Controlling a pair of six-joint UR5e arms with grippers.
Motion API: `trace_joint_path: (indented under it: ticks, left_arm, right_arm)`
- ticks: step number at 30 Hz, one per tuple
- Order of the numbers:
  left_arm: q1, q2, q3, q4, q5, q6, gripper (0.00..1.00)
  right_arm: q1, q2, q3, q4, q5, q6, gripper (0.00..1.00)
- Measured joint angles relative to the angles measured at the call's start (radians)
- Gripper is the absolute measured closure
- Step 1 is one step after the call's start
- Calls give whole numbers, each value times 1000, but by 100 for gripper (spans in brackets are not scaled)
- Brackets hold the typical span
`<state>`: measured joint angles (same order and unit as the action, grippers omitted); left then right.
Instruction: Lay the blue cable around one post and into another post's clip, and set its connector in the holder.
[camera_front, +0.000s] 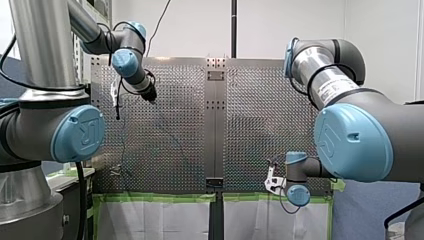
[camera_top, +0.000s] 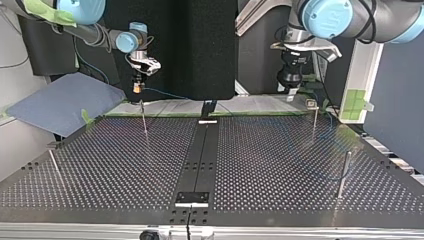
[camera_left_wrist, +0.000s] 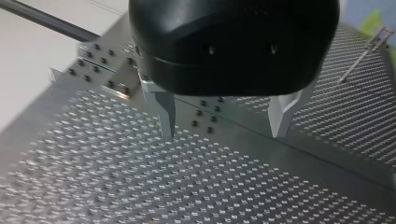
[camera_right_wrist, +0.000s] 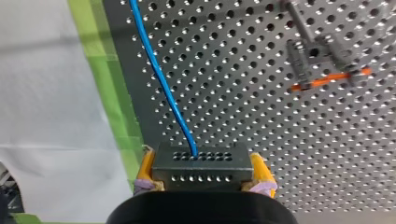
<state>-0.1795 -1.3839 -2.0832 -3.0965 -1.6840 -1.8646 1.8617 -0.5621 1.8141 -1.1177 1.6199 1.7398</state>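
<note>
My right hand (camera_right_wrist: 204, 179) clamps the rigid connector (camera_right_wrist: 201, 161), the best hold; the thin blue cable (camera_right_wrist: 161, 79) seems limp, light. My left hand (camera_left_wrist: 224, 121) gapes empty.

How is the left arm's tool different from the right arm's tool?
My left tool has bare metal fingers; my right tool has yellow pads. The left tool is open and empty; the right tool is shut on the dark perforated connector block of the thin blue cable. Both have two fingers and a black body.
</note>
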Motion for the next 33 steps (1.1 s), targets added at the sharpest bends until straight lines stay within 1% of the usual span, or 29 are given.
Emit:
trace_joint_path:
  ticks: [7,11,14,18,21,27,31,33]
  left_arm:
    - [-64,-64,-55,64,-64,10,0]
    - [-97,-97,-61,97,-97,13,0]
    - [-122,-122,-60,122,-122,12,0]
    - [-158,-158,-54,158,-158,12,0]
    - [-187,-187,-52,187,-187,11,0]
    - [-234,-234,-51,234,-234,14,0]
    - [-265,-265,-52,264,-264,27,0]
    - [-278,-278,-51,279,-277,34,0]
  right_arm:
    - [-1,-59,45,-15,1,1,100]
    - [-3,-90,73,-35,3,6,100]
    - [-9,-104,98,-57,10,13,100]
    - [-20,-110,138,-97,20,30,100]
    - [-31,-112,166,-120,26,37,100]
    - [-56,-116,203,-139,31,43,100]
    - [-72,-130,209,-136,23,43,100]
    - [-78,-137,210,-136,14,41,100]
